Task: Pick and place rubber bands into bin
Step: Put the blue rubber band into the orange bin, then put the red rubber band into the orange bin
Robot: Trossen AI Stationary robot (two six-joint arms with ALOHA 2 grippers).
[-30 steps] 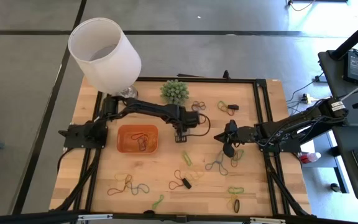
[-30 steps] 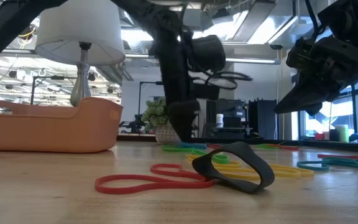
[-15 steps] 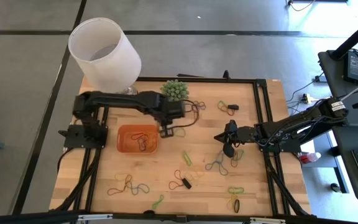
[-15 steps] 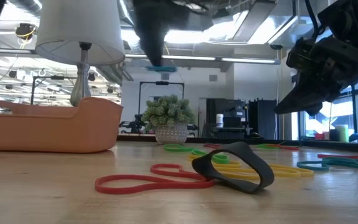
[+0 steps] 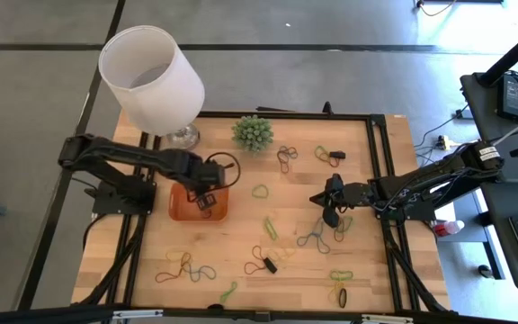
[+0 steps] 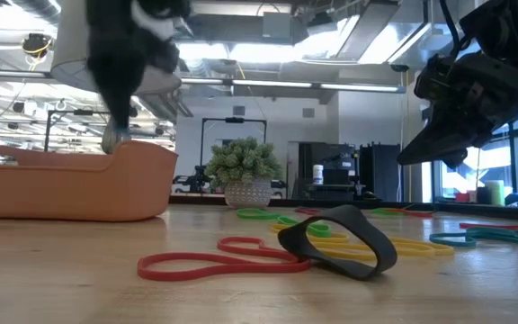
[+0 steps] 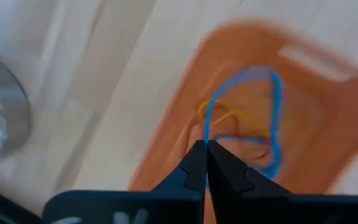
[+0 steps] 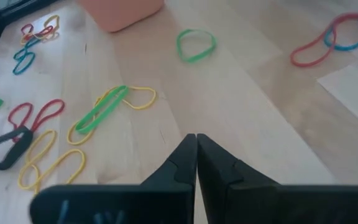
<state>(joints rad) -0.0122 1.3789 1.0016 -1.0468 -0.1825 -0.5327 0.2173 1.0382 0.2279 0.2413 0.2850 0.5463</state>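
The left gripper (image 7: 205,163) hangs over the orange bin (image 5: 180,209), fingers pinched together on a blue rubber band (image 7: 272,118) that dangles above the bands lying inside. The right gripper (image 8: 196,155) waits over the table's (image 5: 241,238) right side, fingers together and empty, near loose rubber bands (image 8: 107,106) scattered across the wood.

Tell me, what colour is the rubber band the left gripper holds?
Blue rubber band; left wrist view shows it best.

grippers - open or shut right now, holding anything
left gripper: shut on a thin blue rubber band, over the shallow orange plastic bin.
right gripper: shut, empty.
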